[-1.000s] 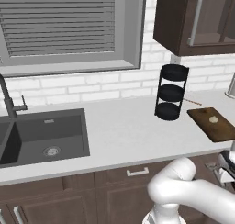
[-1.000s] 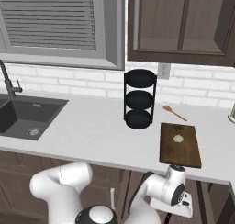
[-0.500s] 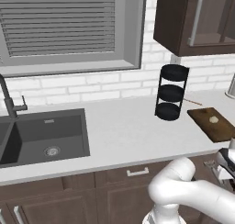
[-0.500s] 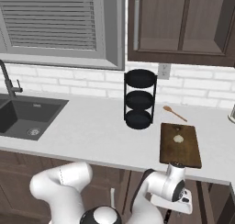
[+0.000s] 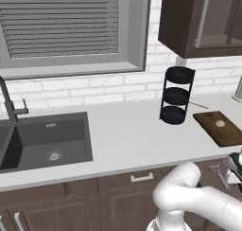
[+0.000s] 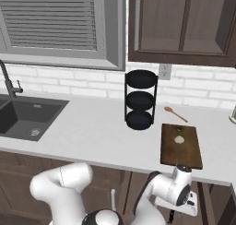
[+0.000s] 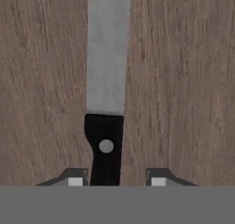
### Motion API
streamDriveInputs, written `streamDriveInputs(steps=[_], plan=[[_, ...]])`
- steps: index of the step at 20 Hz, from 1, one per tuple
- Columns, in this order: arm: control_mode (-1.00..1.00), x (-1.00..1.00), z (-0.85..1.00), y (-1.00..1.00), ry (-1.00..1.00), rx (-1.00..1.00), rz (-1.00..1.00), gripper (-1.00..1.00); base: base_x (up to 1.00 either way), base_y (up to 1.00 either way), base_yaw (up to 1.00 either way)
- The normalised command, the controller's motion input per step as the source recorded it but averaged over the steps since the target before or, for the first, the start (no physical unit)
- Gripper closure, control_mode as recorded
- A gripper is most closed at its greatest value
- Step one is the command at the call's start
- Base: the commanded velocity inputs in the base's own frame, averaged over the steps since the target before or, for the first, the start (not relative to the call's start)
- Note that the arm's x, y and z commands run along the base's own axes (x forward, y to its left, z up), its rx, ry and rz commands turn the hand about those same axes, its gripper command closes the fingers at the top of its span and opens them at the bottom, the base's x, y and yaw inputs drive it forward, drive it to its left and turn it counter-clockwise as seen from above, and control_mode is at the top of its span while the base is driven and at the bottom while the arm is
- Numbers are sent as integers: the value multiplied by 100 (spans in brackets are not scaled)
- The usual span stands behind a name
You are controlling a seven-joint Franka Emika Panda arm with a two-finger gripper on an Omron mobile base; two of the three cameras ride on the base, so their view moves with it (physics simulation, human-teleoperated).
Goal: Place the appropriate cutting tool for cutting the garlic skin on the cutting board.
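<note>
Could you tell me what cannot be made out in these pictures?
- Knife, hand view: the handle's lower end is cut off by the bottom edge, so the grip of the claw on it cannot be judged.
- Claw, right base view: it sits low before the cabinets, its fingers too small to read.
- Garlic on the cutting board: too small to show its skin.
- Wooden spoon, left base view: partly hidden behind the black rack.

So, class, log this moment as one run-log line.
gripper: open, astride knife handle | garlic: on cutting board | knife: not yet on board

Matt grey-bladed knife with black handle on grainy wood.
</note>
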Motion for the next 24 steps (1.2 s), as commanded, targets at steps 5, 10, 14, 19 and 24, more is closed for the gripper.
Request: streamDriveInputs(steps=[5,10,14,19,24], plan=[[-100,-39,-53,0,-7,3,-11,100,0,0,0],[-100,-2,-24,14,0,0,-13,100,0,0,0],[-100,0,6,14,0,0,-12,100,0,0,0],[-100,-52,28,27,-1,0,-15,100,0,0,0],[-100,-54,35,30,-1,0,-21,100,0,0,0]])
